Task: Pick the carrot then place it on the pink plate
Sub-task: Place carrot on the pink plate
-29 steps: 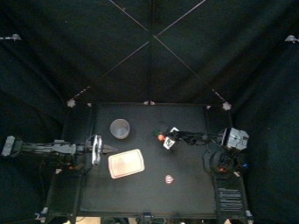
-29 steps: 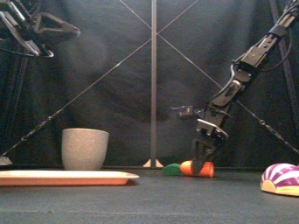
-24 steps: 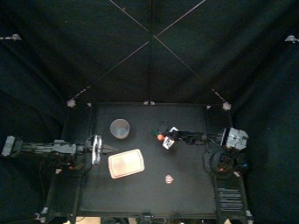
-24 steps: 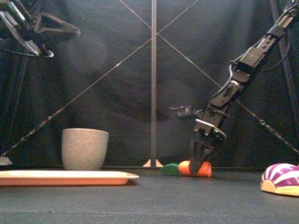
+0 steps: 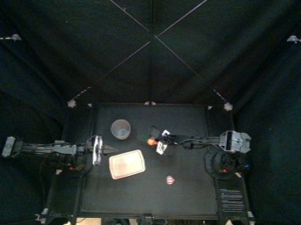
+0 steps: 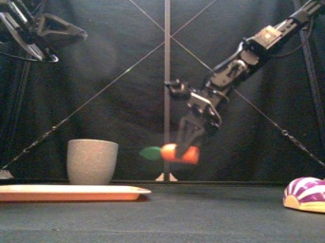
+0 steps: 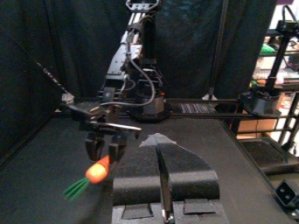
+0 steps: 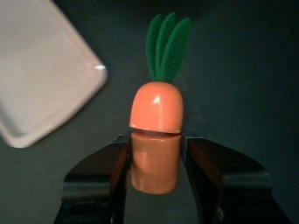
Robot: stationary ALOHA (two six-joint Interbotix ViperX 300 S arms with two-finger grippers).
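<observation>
One orange carrot (image 8: 158, 131), green top.

table (image 5: 194, 189): small, black | pink tray (image 5: 127, 163): flat, left of middle | grey speckled cup (image 5: 122, 129): upright behind tray, apart | striped pink toy (image 5: 170, 181): front, right of tray
</observation>
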